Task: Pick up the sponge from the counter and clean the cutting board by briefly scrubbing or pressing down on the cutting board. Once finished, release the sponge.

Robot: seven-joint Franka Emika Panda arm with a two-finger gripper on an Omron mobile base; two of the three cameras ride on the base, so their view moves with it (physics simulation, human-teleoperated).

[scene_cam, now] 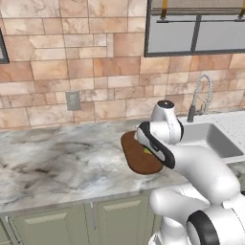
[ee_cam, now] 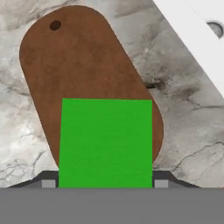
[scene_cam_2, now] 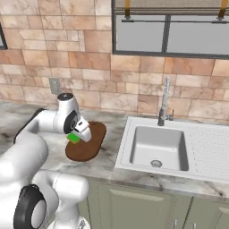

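Note:
My gripper [ee_cam: 105, 183] is shut on the sponge [ee_cam: 106, 142], a bright green block whose sides sit between the two fingertips [ee_cam: 161, 182]. Beneath it lies the cutting board [ee_cam: 83, 65], dark reddish-brown and oval, with a small hole at its far end. It rests on the grey-white marbled counter [scene_cam: 57, 158]. In the right base view the sponge [scene_cam_2: 73, 137] is over the board's [scene_cam_2: 89, 145] near-left part, under the hand. From the left base view a sliver of sponge [scene_cam: 146, 152] peeks out beside the hand, above the board [scene_cam: 139, 160]. Whether sponge and board touch I cannot tell.
A white sink basin [scene_cam_2: 156, 147] with a tall spring faucet [scene_cam_2: 164, 103] lies just right of the board. The brick wall behind carries an outlet [scene_cam: 72, 100] and a window [scene_cam_2: 170, 31]. The counter stretches leftward, and its front edge [scene_cam: 72, 198] runs close below the board.

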